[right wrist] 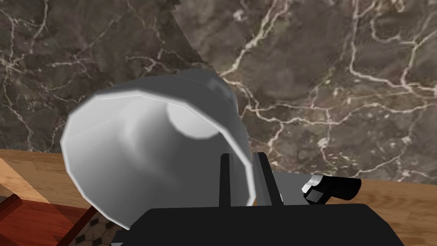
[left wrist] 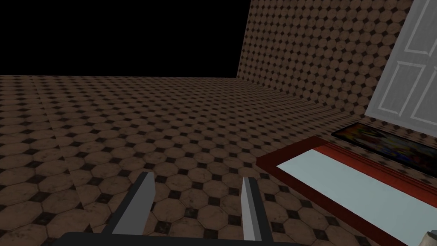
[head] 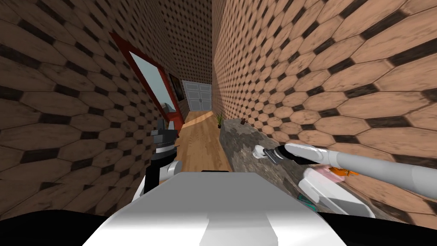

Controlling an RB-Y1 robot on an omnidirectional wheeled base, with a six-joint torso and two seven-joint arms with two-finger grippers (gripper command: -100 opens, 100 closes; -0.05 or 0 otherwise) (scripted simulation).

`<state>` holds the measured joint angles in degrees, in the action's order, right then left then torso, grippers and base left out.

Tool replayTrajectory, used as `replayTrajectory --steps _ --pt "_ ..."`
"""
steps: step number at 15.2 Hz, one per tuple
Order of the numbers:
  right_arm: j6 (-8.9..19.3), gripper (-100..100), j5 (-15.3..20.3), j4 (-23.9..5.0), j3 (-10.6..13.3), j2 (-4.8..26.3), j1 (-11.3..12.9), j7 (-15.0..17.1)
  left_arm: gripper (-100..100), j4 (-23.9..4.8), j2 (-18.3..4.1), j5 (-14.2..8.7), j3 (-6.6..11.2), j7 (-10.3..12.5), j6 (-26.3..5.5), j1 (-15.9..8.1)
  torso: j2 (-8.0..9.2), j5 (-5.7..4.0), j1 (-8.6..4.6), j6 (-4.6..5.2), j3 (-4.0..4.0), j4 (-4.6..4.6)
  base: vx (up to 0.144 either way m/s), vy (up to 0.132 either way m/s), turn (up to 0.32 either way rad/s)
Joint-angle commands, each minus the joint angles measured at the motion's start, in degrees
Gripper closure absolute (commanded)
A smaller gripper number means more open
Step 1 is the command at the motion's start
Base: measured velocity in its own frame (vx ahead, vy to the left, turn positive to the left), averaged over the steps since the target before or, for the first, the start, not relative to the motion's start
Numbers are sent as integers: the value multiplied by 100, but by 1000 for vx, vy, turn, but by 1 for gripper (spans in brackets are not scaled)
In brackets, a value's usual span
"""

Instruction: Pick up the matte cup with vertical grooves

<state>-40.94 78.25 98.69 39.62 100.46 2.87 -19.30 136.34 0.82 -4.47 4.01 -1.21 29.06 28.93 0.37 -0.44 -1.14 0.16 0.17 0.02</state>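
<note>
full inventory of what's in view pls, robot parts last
cup: 1, white-grey, held at rim, over counter
counter: 1, dark veined marble, along right wall
tray: 1, white, counter's near end
pink item: 1, by tray, too small to name
orange item: 1, beside it, under right forearm
small dark object: 1, counter's far end
plant: 1, green, floor by counter's far end
window: 1, red frame, left wall
double door: 1, white, corridor's end
right gripper: shut on cup's rim
left gripper: open, empty
</note>
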Motion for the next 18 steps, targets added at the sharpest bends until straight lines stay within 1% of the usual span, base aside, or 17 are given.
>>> replayTrajectory --steps 1,2,3,4,6,7,9,10,11,13,14,15,17,18 --pt "-56 100 28 -62 95 -49 286 112 0 0 0 0 0 0 0 0 0 0 0 0 0 0 -130 -70 103" --pt "-56 100 28 -62 95 -49 322 112 0 0 0 0 0 0 0 1 -1 3 0 3 1 2 -84 -52 1" --pt "-287 100 161 -286 363 -257 503 377 0 0 0 0 1 0 0 2 -8 6 5 6 -2 3 -113 -64 217" --pt "-287 100 161 -286 363 -257 605 417 0 0 0 0 0 0 0 0 -6 2 4 -3 -3 -1 -148 -85 271" --pt "-287 100 161 -286 363 -257 838 417 0 0 0 0 0 0 0 1 -3 3 0 0 0 1 -110 -46 38" --pt "-519 100 294 -510 630 -465 1013 684 0 0 0 0 1 0 0 2 -11 7 9 2 -4 0 -133 -39 192" --pt "-519 100 294 -510 630 -465 1284 722 0 0 0 0 0 0 0 0 5 4 9 -7 1 -3 -158 -62 182" --pt "-519 100 294 -510 630 -465 1353 722 0 0 0 0 0 0 0 1 0 6 10 -3 0 -2 -65 -34 -5" --pt "-750 100 427 -735 894 -673 1553 984 0 0 0 0 1 0 0 2 -15 8 15 0 -8 -4 -115 -48 209" --pt "-750 100 427 -735 898 -673 1811 1026 0 0 0 0 0 0 0 0 -6 5 13 -9 -7 -8 -143 -49 175" --pt "-750 100 427 -735 898 -673 1869 1026 0 0 0 0 0 0 0 1 -9 8 15 -5 -7 -6 -74 -33 2" --pt "-982 100 560 -959 1162 -881 2057 1279 0 0 0 0 1 0 0 2 -19 11 18 -2 -12 -8 -103 -61 183" --pt "-982 100 560 -959 1166 -881 2312 1331 0 0 0 0 0 0 0 0 -14 7 12 -11 -13 -12 -136 -52 182" --pt "-982 100 560 -959 1166 -881 2385 1331 0 0 0 0 1 0 0 1 -14 11 16 -8 -11 -10 -85 -25 13"
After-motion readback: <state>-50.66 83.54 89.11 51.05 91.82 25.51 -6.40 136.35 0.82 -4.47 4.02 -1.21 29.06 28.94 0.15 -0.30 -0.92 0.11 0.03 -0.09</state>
